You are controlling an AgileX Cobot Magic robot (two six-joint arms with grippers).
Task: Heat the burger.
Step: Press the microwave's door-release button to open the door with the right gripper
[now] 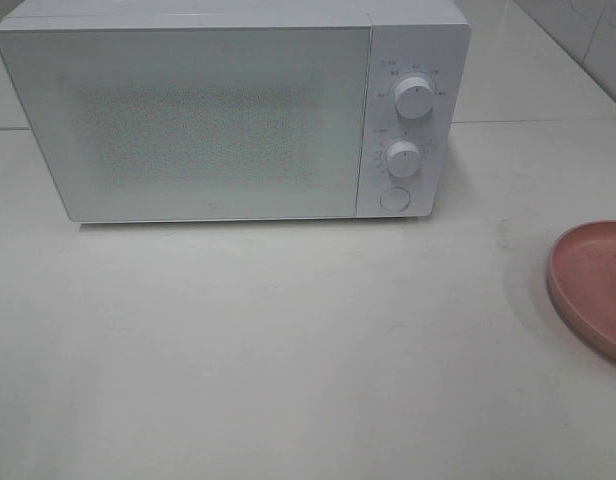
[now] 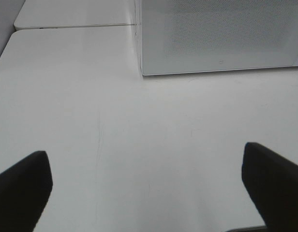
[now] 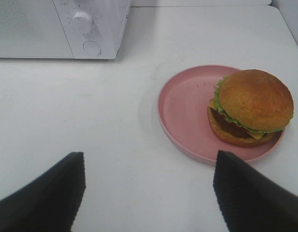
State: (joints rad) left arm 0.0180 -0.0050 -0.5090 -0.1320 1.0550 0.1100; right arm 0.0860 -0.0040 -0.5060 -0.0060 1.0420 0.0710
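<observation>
microwave (image 1: 188, 120): white, standing on the table (image 1: 288, 350), door shut; inside hidden behind the dotted door screen, contents impossible to tell

plate (image 3: 187, 108): pink, round, shallow rim; resting on the table to the right of the microwave and nearer the front, cut off by the right edge of the high view; holds the burger and nothing else

burger (image 3: 250, 106): whole and upright on the plate, on the half away from the microwave; glossy golden-brown bun on top, frilly green lettuce, dark patty and a yellow corner showing beneath; out of frame in the high view

controls: two white knobs, upper knob (image 1: 415, 97) above lower knob (image 1: 402, 158), with a round button (image 1: 394, 198) below, all on the panel right of the door

writing: small printed marks ringing both knobs, too small to read; no brand legible

right jaws: spread apart, empty, dark fingers (image 3: 47, 198) low over bare table; burger ahead of them and well apart, touching neither finger, nearer the finger on the side away from the microwave

left jaws: spread wide, gripping nothing, fingers (image 2: 23, 188) over bare table in front of the microwave's left front corner; burger not in that wrist view
</observation>
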